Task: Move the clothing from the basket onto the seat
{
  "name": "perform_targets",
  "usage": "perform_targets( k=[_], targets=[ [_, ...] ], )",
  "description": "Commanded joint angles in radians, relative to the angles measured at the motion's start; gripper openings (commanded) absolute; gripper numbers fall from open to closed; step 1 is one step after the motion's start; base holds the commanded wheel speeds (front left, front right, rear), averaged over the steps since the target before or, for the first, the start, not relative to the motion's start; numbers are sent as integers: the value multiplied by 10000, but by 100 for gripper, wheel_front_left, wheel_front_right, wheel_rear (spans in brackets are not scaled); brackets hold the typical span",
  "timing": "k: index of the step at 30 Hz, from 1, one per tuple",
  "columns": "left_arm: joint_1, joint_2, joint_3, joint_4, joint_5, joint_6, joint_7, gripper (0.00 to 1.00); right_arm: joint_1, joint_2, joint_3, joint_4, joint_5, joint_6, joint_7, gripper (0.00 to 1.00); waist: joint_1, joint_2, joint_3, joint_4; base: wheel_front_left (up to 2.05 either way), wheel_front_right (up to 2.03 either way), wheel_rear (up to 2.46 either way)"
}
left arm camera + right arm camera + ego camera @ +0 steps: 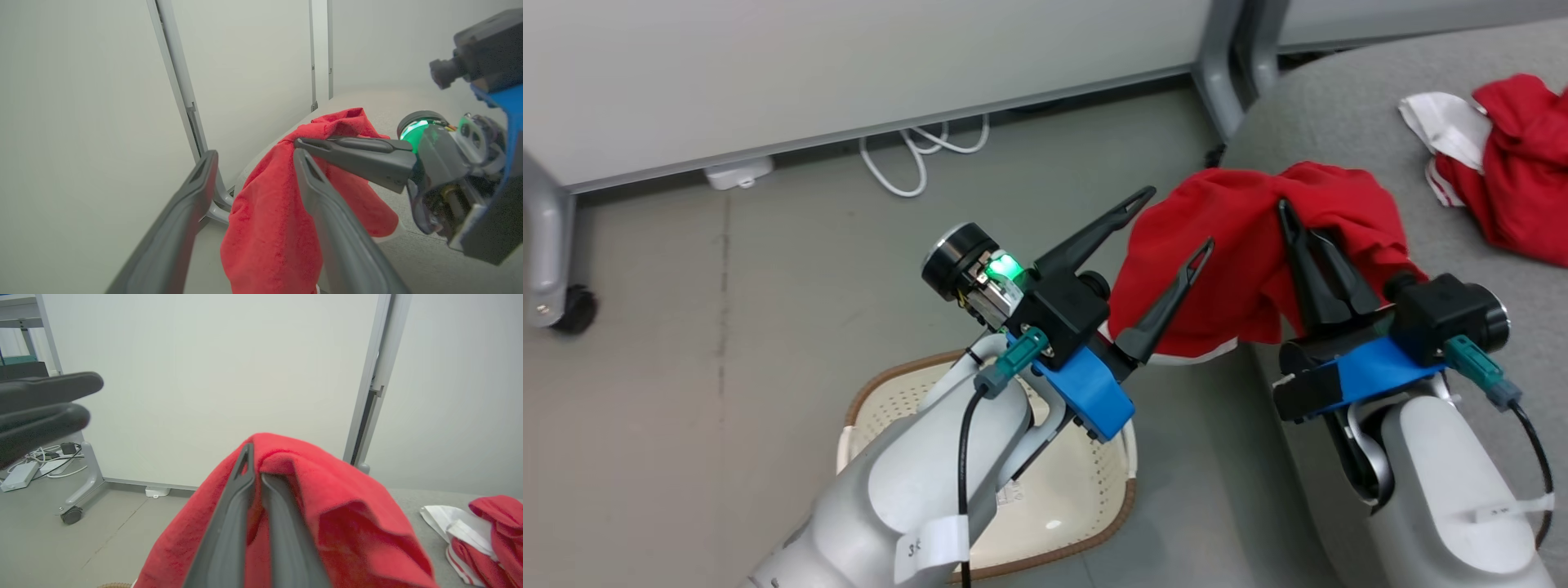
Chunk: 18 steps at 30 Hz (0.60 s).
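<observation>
One garment (pixel 1225 245) clamped, basket (pixel 1086 490) seen overhead

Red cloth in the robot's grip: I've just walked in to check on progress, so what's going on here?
The right gripper is shut on a red garment, holding it up over the edge of the grey seat. The left gripper is open beside that garment, above the basket on the floor, gripping nothing. A second red garment lies further along the seat. What shows of the basket's inside looks empty, though part of it is hidden.
</observation>
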Motion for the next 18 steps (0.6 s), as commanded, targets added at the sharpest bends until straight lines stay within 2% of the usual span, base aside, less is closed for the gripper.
perform_targets(
  k=[1, 12, 18],
  targets=[
    [66, 7, -80, 19, 48, -48, -48, 100, 191, -77, -110, -111, 17, 1, -8, 0, -1, -1, 244, -453, 0, 0, 0],
    [443, -93, -607, 161, 88, -158, -48, 100, 1208, -201, -857, -786, -7, 1, -9, 0, -1, -1, 223, -1586, 0, 0, 0],
    [550, -127, -756, 196, 86, -187, -48, 100, 1661, -291, -1186, -1125, 44, 1, -8, 0, -1, -1, 204, -1842, 0, 0, 0]
  ],
)
